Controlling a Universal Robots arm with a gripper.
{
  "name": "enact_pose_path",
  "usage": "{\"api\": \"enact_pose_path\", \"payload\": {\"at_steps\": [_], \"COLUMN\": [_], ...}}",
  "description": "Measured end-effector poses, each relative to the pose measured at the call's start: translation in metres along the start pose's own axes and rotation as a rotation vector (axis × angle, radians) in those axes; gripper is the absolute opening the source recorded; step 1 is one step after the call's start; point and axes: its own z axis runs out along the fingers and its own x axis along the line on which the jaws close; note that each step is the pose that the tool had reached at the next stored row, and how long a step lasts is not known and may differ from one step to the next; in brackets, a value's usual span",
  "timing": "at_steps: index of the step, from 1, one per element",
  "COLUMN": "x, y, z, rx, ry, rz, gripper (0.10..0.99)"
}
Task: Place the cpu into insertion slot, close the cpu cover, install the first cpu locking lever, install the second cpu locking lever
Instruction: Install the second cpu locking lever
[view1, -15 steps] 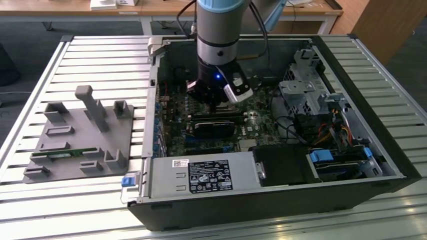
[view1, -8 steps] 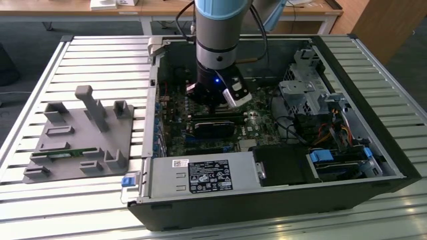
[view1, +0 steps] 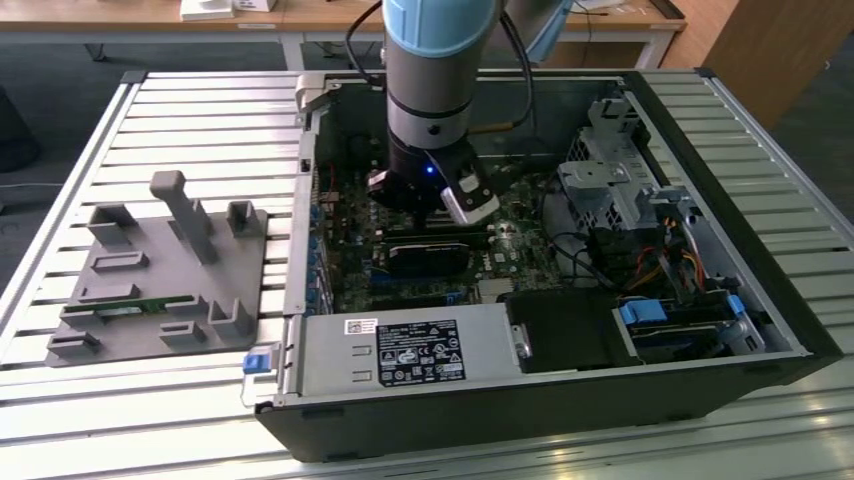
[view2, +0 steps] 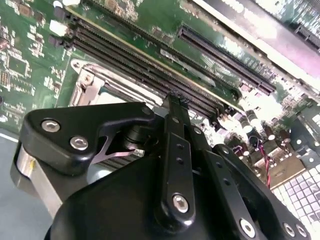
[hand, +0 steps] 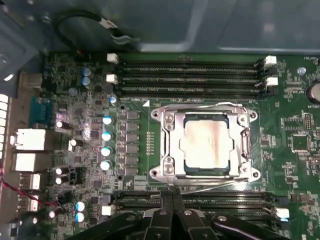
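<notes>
CPU (hand: 206, 145) status: seated in the insertion slot (hand: 172, 145), silver top showing through the cut-out of the cpu cover (hand: 243, 135), which lies flat over it; a thin wire locking lever (hand: 200, 107) runs along one edge of the frame and a second (hand: 210, 186) along the opposite edge — whether either is hooked under its catch I cannot tell.

My gripper (hand: 172, 191) hangs just beside the socket, over the memory slots (hand: 190, 75) on the near side; my fingers are together, tips touching, holding nothing.

For the lever step, in my judgement: press with the closed tips on the lever's free end, push down and sideways in one smooth arc, and keep force off the chip face.

Room is limited — long black memory slots flank the socket on two sides; capacitors (hand: 106, 142) stand on a third; in the exterior view the computer case (view1: 694, 350) walls enclose my arm, so vertical approach is safest.
</notes>
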Motion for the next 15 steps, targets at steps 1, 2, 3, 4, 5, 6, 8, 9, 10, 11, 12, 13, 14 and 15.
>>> {"api": "enact_pose_path", "payload": {"at_steps": [1, 2, 3, 4, 5, 6, 8, 9, 10, 11, 12, 13, 14, 15], "x": [0.0011, 0.0018, 0.0024, 0.0030, 0.0036, 0.0040, 0.0043, 0.0044, 0.0044, 0.0044, 0.0045, 0.0046, 0.0046, 0.0046], "y": [-0.0009, -0.0017, -0.0022, -0.0026, -0.0029, -0.0032, -0.0037, -0.0039, -0.0041, -0.0044, -0.0045, -0.0047, -0.0047, -0.0047], "z": [0.0004, 0.0010, 0.0018, 0.0026, 0.0034, 0.0042, 0.0062, 0.0077, 0.0091, 0.0104, 0.0111, 0.0114, 0.0119, 0.0122], "rx": [-0.006, -0.011, -0.015, -0.020, -0.026, -0.032, -0.041, -0.043, -0.044, -0.044, -0.046, -0.048, -0.051, -0.052], "ry": [-0.0003, -0.0004, -0.0005, -0.0005, -0.0007, -0.0007, -0.0008, -0.0010, -0.0009, -0.0008, -0.0007, -0.0005, -0.0007, -0.0007], "rz": [0.000, 0.000, 0.000, 0.000, 0.000, 0.000, 0.000, 0.000, 0.000, 0.000, 0.000, 0.000, 0.000, 0.000], "gripper": [0.106, 0.106, 0.106, 0.106, 0.106, 0.106, 0.106, 0.106, 0.106, 0.106, 0.106, 0.106, 0.106, 0.106]}}
